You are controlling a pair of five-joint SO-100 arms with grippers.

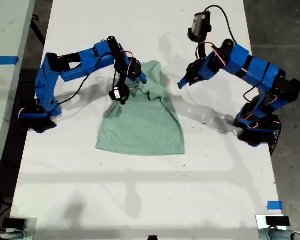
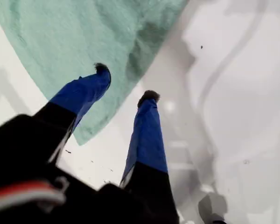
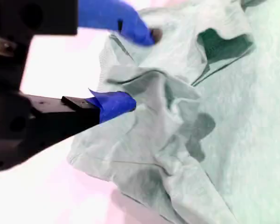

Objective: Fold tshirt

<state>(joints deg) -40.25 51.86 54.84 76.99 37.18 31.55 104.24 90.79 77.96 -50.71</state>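
My second gripper point(image 3: 135, 70) sits spread on the bunched top of the tshirt point(image 1: 142, 125); my first gripper point(image 2: 126, 86), spread, waits beside it.

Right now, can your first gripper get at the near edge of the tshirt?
Probably yes: my first gripper hangs open right beside the tshirt, nothing between them.

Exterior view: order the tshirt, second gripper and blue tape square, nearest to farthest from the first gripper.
1. tshirt, just beside my first gripper, toward the exterior view's left.
2. my second gripper, on the tshirt's top part.
3. blue tape square, exterior view's lower right.
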